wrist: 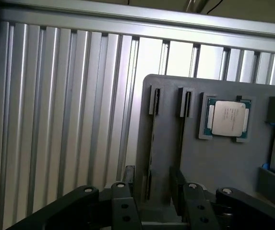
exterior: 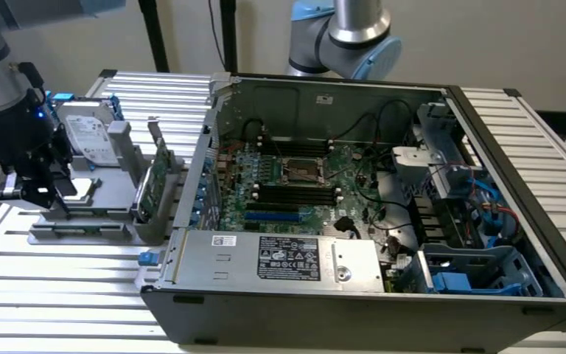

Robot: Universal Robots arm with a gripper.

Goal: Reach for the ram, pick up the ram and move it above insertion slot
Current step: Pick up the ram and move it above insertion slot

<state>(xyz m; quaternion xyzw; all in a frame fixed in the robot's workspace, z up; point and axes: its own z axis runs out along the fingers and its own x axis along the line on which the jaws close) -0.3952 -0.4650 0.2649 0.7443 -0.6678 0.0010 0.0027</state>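
Observation:
In the wrist view the ram (wrist: 151, 143) is a thin dark stick seen edge-on, standing in a slot of the grey holder (wrist: 223, 167). My gripper (wrist: 152, 181) is open just above it. One finger (wrist: 128, 178) sits on each side of the stick, with a small gap to it on both sides. In the exterior view the gripper (exterior: 49, 198) hangs low over the front left corner of the holder (exterior: 106, 221), at the exterior view's left. The black memory slots (exterior: 293, 195) lie on the motherboard inside the open computer case (exterior: 362, 310).
On the holder also sit a processor chip (wrist: 226, 117), a silver hard drive (exterior: 88, 133) and an upright green card (exterior: 157, 177). A second slot (wrist: 185, 103) beside the ram holds another ram stick. The ribbed metal table (exterior: 57, 287) surrounds the case. Another arm's base (exterior: 347, 40) stands behind the case.

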